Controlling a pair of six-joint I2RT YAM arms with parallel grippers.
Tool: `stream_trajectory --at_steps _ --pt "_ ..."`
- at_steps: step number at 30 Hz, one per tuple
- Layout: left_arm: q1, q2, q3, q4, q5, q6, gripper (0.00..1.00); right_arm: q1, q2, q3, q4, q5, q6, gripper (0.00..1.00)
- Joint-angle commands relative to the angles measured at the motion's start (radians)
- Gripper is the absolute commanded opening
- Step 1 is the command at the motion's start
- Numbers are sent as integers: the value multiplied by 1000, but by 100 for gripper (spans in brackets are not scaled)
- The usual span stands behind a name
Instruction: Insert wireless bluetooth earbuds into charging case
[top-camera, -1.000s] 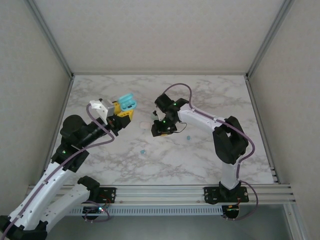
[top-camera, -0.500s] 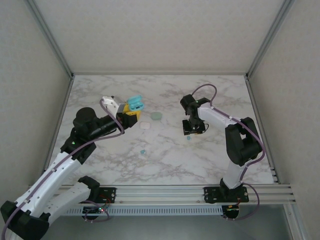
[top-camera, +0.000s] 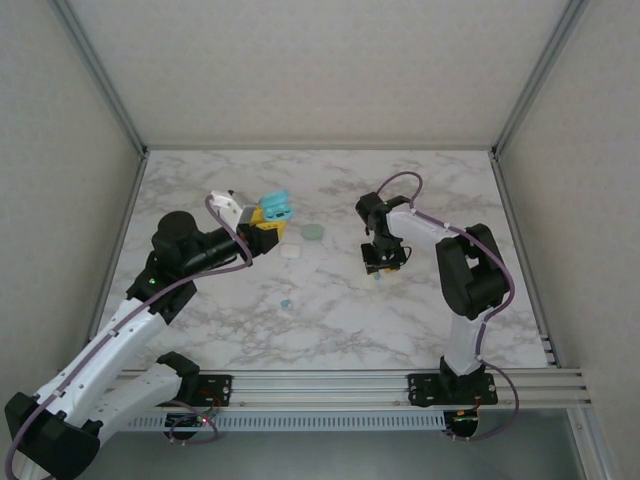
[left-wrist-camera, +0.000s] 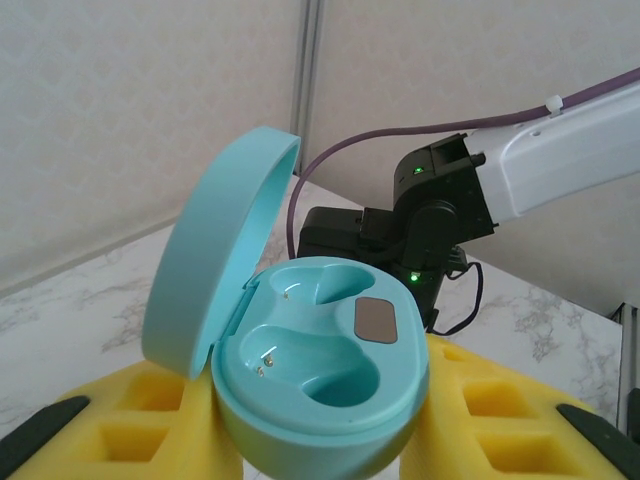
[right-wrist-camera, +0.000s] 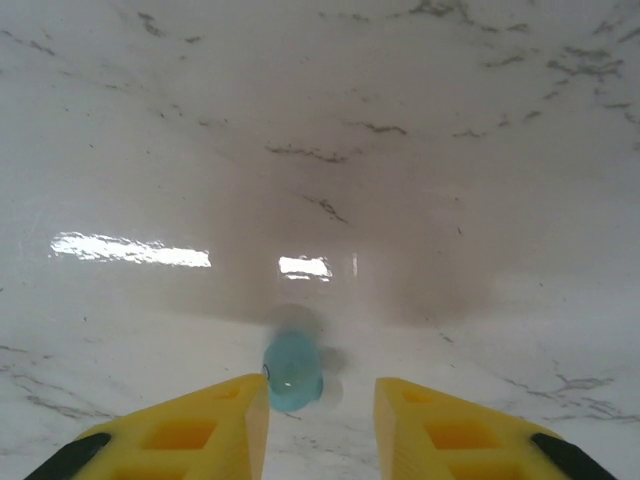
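- One tiny teal-blue pebble-like plastic earbud (right-wrist-camera: 293, 370) lying on the white marbled table top (right-wrist-camera: 450, 150), in the gap between the yellow foam-padded fingers (right-wrist-camera: 190, 435) of the right gripper (right-wrist-camera: 320, 405). Close against the finger on the left of the wrist view, apart from the other.
- Right gripper set low over the table, jaws narrowly parted and not pinched on the earbud. Tips on either side of its near end, its far end poking out past them.
- Seen from above: right gripper (top-camera: 384, 264) pointing down, right of the table's middle.
- A second teal-blue earbud (top-camera: 286, 302) loose on the marble, nearer the arm bases and well apart from both grippers.
- Left gripper (left-wrist-camera: 318, 445) clamped on a rounded teal-blue plastic charging case (left-wrist-camera: 320, 370), held up off the table with yellow pads against both flanks of its base.
- Case lid (left-wrist-camera: 215, 260) hinged up and tilted back; both moulded wells empty.
- Between the two grippers on the table, a rounded whitish case (top-camera: 291, 252) and a rounded pale green case (top-camera: 313, 232), just beside each other.
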Motion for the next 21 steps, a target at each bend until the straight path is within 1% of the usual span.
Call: stream_trajectory --at_steps 1,18,21 --pt "2 1 5 43 26 -18 32 2 25 30 -7 -16 -16 34" --pt "2 8 11 36 25 -13 32 2 71 32 7 -21 -18 29" --pt "2 9 9 36 25 -14 32 2 80 31 9 -21 -20 26"
